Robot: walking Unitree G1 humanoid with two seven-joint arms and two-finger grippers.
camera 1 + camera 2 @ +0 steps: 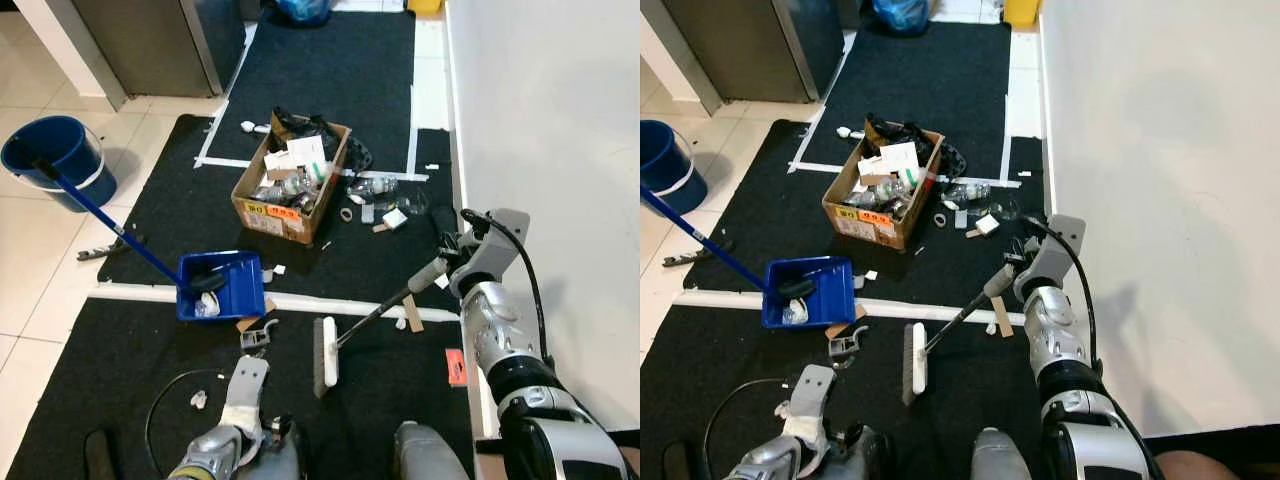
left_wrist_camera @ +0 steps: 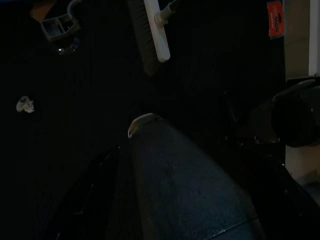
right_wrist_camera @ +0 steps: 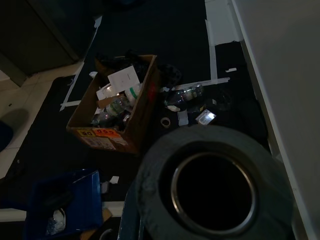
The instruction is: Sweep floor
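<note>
1. The broom (image 1: pixel 372 318) lies angled on the black mat (image 1: pixel 120 370), with its white brush head (image 1: pixel 326 366) just below the white tape line (image 1: pixel 300 300) and toward the wall (image 1: pixel 560 130).
2. The right tool (image 1: pixel 447 252) is wrapped around the top of the broom handle, closed on it, close to the wall edge.
3. The left tool (image 1: pixel 259 337) hangs low, below the blue dustpan (image 1: pixel 222 285); can't tell how open it is.
4. The cardboard box (image 1: pixel 290 180) of junk sits above the tape line, with bottles and scraps (image 1: pixel 385 205) between it and the wall.
5. The blue bucket (image 1: pixel 55 160) is on tile well left of the box.
6. A grey tape dispenser and scraps lie on the mat below the tape, left of the brush head.
</note>
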